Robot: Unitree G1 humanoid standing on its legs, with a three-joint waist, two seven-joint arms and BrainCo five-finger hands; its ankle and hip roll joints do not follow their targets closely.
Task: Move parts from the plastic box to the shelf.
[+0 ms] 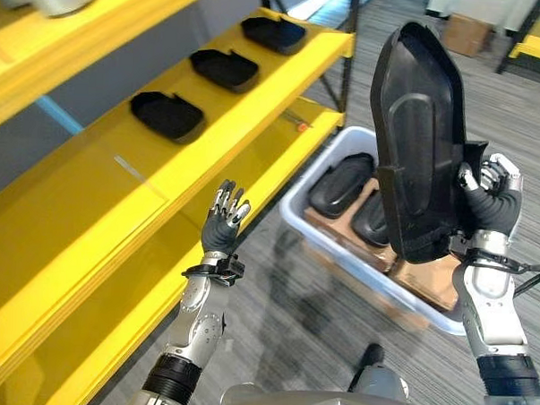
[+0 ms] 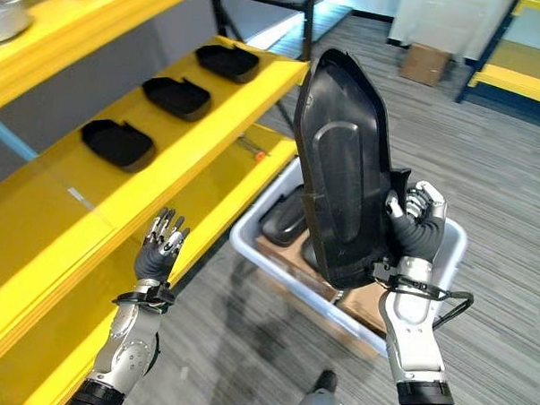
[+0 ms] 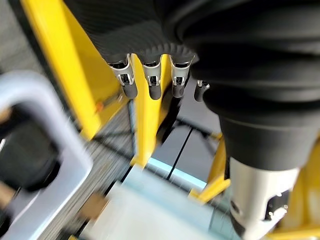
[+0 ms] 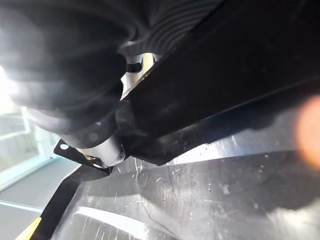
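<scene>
A large black part [image 2: 341, 165] is held upright above the plastic box [image 2: 250, 240] — gripped at its lower edge by the right hand [image 2: 416, 225].

Three parts [image 2: 176, 96] are seen on the yellow shelf [image 2: 222, 118]; the left hand [image 2: 158, 248] is raised beside it — fingers straight, nothing held.

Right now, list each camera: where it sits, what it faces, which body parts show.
Left eye: head, down at yellow shelf, plastic box, both arms.
Right eye: same scene; right hand holds black part upright.
Left wrist: along left hand, straight fingers toward the shelf.
Right wrist: against the black part; cover shows.
The black part shows in both eyes and the right wrist.
</scene>
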